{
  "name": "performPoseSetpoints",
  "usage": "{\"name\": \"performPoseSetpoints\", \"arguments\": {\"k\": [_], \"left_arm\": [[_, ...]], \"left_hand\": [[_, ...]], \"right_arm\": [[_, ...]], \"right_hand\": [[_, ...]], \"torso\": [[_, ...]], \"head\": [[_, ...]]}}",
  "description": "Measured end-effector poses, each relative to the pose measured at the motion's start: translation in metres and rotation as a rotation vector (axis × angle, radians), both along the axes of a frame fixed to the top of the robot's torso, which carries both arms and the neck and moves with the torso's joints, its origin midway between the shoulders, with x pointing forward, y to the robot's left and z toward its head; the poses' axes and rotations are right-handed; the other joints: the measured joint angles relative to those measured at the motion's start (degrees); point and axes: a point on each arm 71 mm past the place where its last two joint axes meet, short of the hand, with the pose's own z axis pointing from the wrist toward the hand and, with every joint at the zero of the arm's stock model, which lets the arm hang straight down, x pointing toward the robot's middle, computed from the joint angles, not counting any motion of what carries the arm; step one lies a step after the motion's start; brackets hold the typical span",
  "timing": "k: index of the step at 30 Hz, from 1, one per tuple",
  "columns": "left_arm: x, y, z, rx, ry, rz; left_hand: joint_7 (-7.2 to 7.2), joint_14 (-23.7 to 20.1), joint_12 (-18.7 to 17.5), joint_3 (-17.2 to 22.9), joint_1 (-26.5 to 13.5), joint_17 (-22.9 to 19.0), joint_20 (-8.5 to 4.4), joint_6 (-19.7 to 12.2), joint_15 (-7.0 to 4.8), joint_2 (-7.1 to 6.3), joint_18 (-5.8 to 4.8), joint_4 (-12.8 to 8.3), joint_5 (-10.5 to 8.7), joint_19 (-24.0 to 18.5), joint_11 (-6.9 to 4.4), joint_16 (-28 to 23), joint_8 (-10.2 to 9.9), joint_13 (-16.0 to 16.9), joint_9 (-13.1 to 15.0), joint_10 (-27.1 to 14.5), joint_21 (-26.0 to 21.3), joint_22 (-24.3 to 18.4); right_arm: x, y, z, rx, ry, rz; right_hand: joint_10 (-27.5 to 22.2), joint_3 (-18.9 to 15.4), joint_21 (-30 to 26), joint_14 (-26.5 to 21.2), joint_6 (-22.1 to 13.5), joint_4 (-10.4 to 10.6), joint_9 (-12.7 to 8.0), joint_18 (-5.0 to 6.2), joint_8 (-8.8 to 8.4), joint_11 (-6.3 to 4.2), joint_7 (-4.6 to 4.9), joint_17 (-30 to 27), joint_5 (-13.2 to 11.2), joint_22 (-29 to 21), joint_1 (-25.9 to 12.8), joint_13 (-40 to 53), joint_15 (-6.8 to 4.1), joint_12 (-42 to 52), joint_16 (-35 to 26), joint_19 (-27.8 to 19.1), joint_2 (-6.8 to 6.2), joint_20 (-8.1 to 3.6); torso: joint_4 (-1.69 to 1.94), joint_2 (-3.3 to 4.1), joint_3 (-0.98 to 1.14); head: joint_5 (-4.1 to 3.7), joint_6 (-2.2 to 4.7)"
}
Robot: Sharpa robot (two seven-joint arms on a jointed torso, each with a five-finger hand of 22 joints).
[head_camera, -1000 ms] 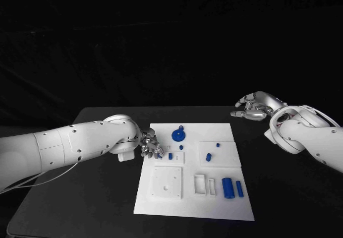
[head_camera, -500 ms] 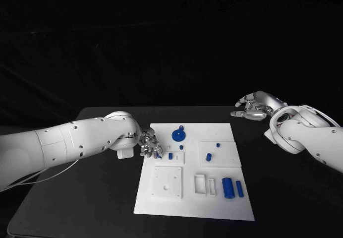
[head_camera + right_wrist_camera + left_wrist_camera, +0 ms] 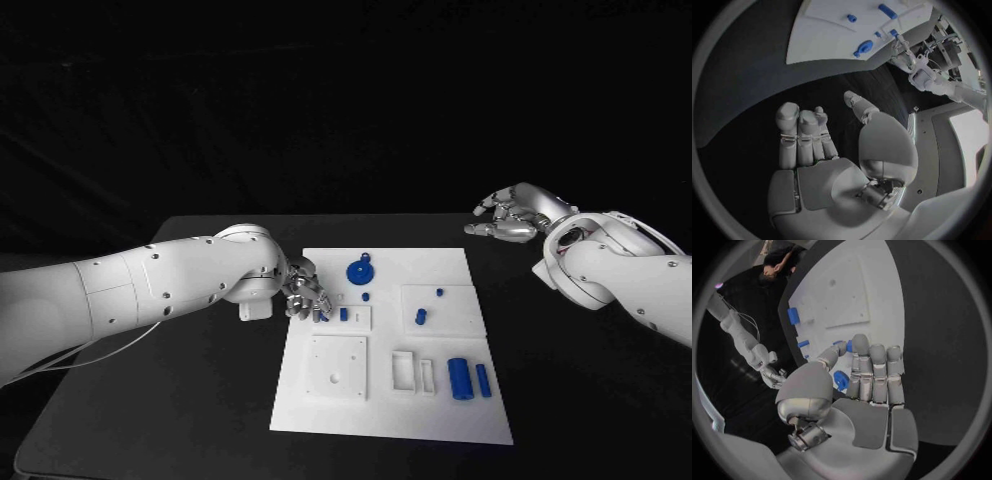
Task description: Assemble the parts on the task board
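Task board (image 3: 433,400) edge under left hand (image 3: 303,297), grip unclear; right hand (image 3: 508,215) empty, fingers apart.

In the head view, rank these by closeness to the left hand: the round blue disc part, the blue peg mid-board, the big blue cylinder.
Left hand.
1. Round blue disc part, far end of the board.
2. Blue peg, mid-board.
3. Big blue cylinder, near right corner.

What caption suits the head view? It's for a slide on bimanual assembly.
Left hand works at the task board's left edge among blue parts; right hand waits off the board.
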Motion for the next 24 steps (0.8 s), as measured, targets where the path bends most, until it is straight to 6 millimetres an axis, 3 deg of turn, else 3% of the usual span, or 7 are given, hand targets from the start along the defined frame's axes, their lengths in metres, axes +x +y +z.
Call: {"name": "performPoseSetpoints", "arguments": {"k": [24], "left_arm": [[0.0017, 0.0003, 0.0009, 0.029, -0.033, -0.007]], "left_hand": [[0.0, 0.0, 0.0, -0.1, 0.0, 0.0, 0.0, 0.0, 0.01, 0.0, 0.0, -0.1, -0.24, 0.0, -0.16, 0.0, 0.1, 0.0, 0.0, -0.1, 0.0, 0.0]], "right_arm": [[-0.0001, -0.0003, 0.0, 0.0, 0.0, 0.0]], "right_hand": [[0.0, 0.0, 0.0, 0.0, 0.2, 0.0, 0.0, 0.0, 0.0, 0.0, -0.02, 0.0, 0.0, 0.0, 0.0, 0.0, 0.0, 0.0, 0.0, 0.0, 0.0, 0.03]], "torso": [[-0.04, 0.0, 0.02]], "head": [[0.2, 0.09]]}}
